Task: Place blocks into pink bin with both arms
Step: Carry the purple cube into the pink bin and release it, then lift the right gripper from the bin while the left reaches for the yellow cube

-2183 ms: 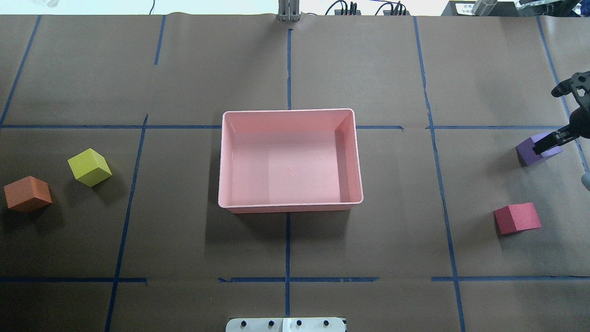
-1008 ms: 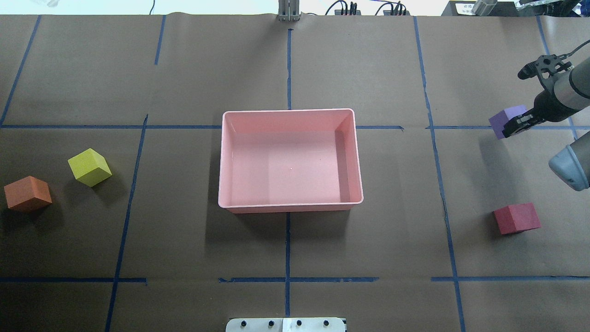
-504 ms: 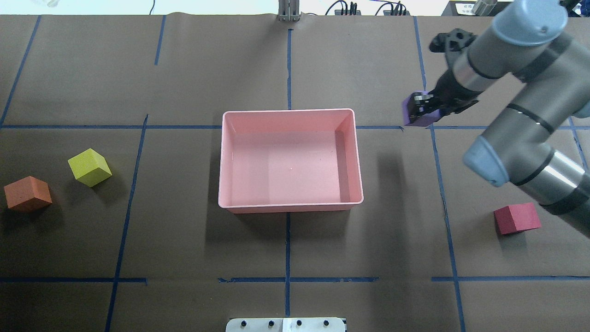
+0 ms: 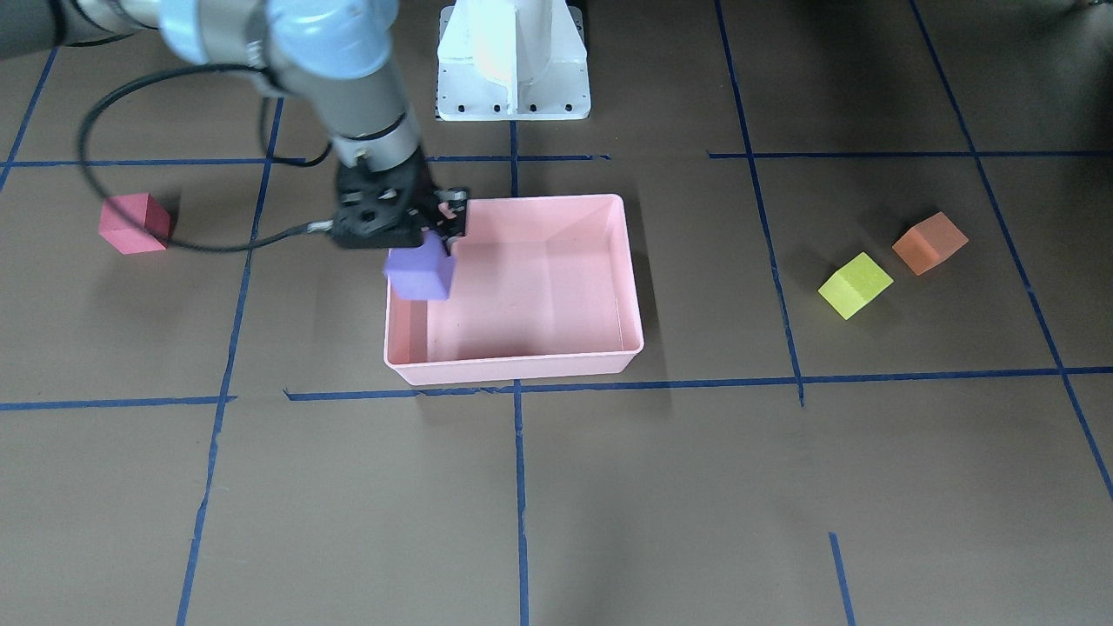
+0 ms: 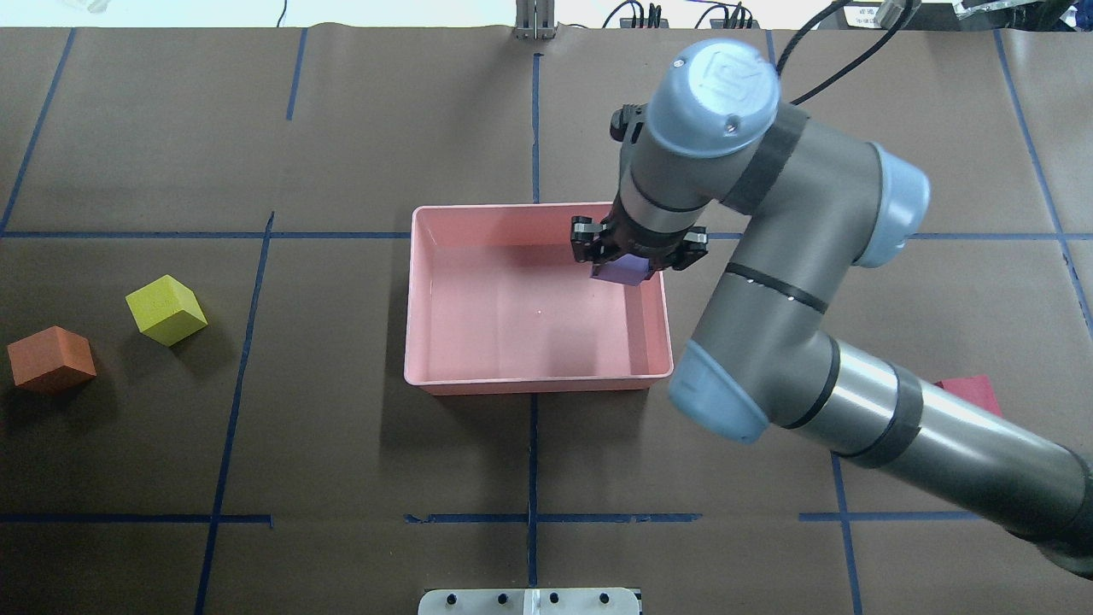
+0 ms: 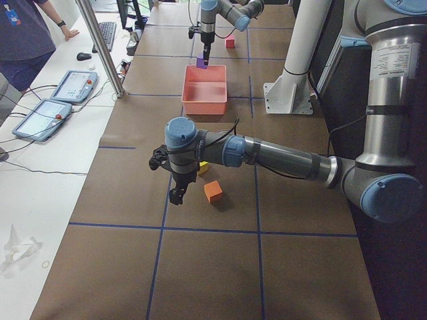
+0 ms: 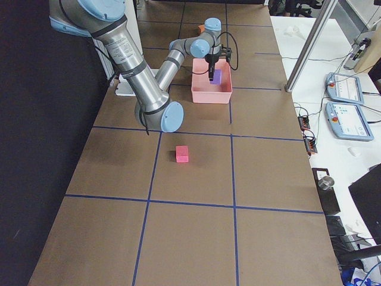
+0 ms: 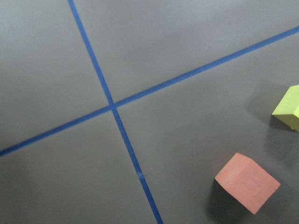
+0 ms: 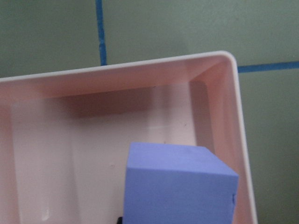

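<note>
Overhead exterior is showing the grey-silver right arm (image 5: 768, 282) reaching across the brown paper-covered table (image 5: 341, 461) to the shallow rectangular light-pink plastic bin (image 5: 409, 290) at its middle. The black two-finger right gripper (image 5: 636, 256) is pointing down and letting go of the small purple foam cube (image 5: 616, 273), its jaws opening. The cube is hanging in the air over the bin's inside, near the far corner on the robot's right. The right wrist-mounted view is looking past the cube to the bin's bare floor and rounded rim, and the cube is resting on neither.

The small red foam cube (image 4: 133, 223) is lying on the table well apart from the bin on the robot's right; from overhead the arm is hiding most of it. The small yellow-green foam cube (image 5: 166, 309) and the small orange foam cube (image 5: 51, 359) are sitting near each other without touching, well apart from the bin on the robot's left.

In the exterior left view the left gripper (image 6: 175, 195) is hanging fingers-down above the table just beside these two cubes; I cannot tell whether its jaws are spread or pressed together. The left wrist-mounted view is taking in both cubes and two crossing blue tape lines (image 8: 112, 106).
</note>
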